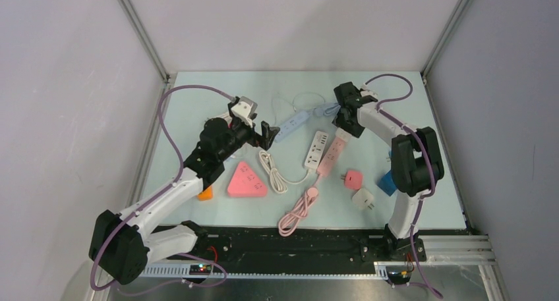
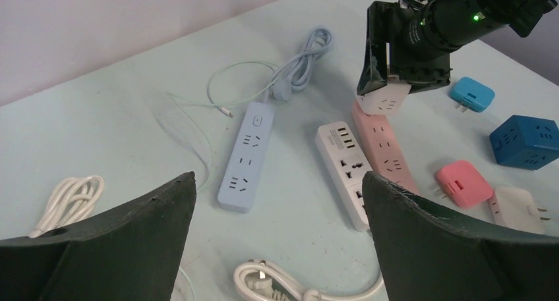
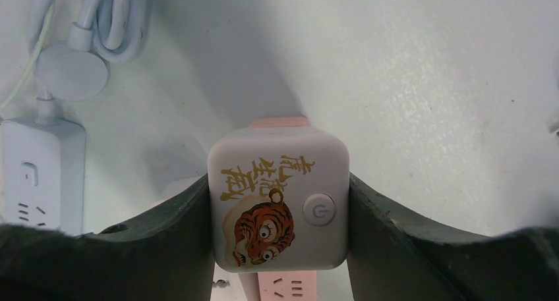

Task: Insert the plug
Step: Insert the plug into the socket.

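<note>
The right gripper [image 2: 395,77] clamps a white, tiger-printed cube plug [image 3: 278,202] by its two sides. It sits over the far end of the pink power strip [image 2: 389,153], probably so its prongs face a socket; whether they are seated is hidden. The left gripper [image 1: 264,135] hangs wide open near the blue strip [image 2: 245,157], holding nothing. The other visible sockets look empty.
</note>
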Robot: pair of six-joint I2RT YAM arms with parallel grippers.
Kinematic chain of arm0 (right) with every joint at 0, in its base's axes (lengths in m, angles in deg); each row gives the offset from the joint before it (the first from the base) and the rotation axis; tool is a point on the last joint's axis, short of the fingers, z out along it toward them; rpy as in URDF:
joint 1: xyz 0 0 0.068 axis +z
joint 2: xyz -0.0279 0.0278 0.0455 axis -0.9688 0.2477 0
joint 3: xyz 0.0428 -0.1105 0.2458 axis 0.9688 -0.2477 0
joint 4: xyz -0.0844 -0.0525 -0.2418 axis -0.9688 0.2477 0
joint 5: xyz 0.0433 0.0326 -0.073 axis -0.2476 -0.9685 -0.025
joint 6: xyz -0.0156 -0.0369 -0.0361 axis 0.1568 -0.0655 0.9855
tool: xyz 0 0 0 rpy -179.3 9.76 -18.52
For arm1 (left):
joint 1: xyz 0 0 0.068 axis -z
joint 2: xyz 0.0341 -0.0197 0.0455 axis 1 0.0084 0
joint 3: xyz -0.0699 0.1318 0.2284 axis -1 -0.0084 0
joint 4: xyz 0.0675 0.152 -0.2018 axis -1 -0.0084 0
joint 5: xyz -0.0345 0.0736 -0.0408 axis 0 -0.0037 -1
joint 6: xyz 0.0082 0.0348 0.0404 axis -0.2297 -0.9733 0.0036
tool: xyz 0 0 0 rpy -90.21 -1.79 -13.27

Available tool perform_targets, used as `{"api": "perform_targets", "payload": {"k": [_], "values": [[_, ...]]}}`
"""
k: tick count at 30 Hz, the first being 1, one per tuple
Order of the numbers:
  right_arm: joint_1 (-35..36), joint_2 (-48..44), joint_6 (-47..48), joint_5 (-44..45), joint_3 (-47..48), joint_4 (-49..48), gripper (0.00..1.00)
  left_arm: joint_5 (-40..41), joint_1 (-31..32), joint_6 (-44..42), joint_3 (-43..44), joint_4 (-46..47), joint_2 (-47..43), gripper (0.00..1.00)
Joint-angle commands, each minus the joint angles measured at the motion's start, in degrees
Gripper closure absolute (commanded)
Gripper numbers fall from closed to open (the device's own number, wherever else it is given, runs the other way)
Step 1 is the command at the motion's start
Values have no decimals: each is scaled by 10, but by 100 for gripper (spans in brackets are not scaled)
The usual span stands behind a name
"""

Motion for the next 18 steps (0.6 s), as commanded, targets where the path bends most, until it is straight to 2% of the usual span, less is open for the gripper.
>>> {"api": "perform_targets", "payload": {"k": [1,6,15,18], "values": [[20,72,46,14,-51,173,100,3,6,14,-2,16,-8,0],[33,78,59,24,-50,174,100,8,8,11,-2,16,-6,0],[17,101,-28,-83,-41,210,100,20,8,4,-8,16,-13,0],[14,108,-33,-86,-23,223,100,24,8,0,-11,16,-16,0]]}}
